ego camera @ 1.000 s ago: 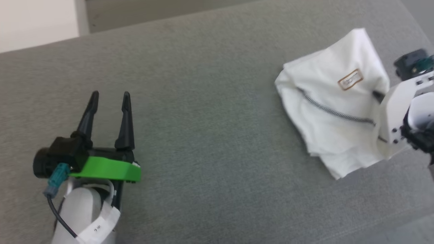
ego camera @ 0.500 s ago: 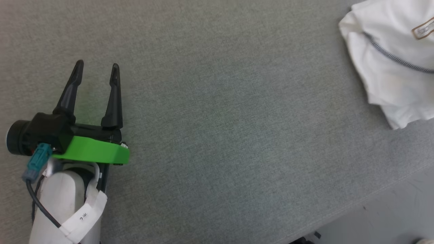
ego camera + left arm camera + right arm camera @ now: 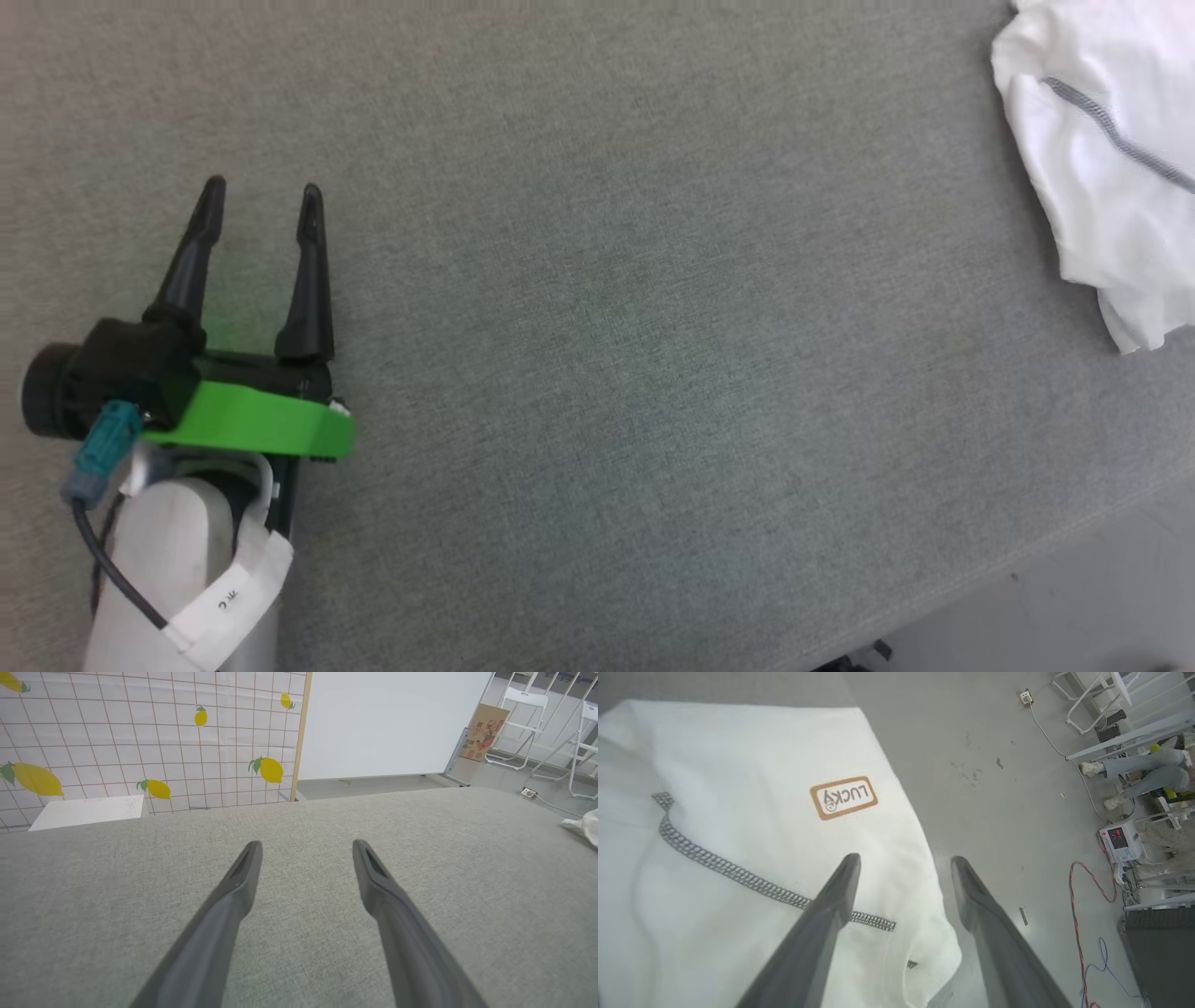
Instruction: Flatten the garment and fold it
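Note:
The garment is a white folded bundle with a dark zigzag seam, lying at the right edge of the grey surface in the head view. The right wrist view looks down on the garment, with its brown patch and zigzag seam. My right gripper hovers above its edge, fingers apart, with nothing between them. My left gripper stands open over bare grey fabric at the lower left, far from the garment, and is empty. In the left wrist view my left gripper points across the surface, with a bit of the garment at the far right.
The grey surface's front edge runs along the lower right, with floor below. Past the garment's edge lie bare floor, cables and a small device. A person's legs are at the far right. A lemon-print wall and folding chairs stand beyond.
My right gripper has let go of the garment and its fingers now stand apart. The head camera has swung, shifting the garment toward the right edge. The left gripper stays open.

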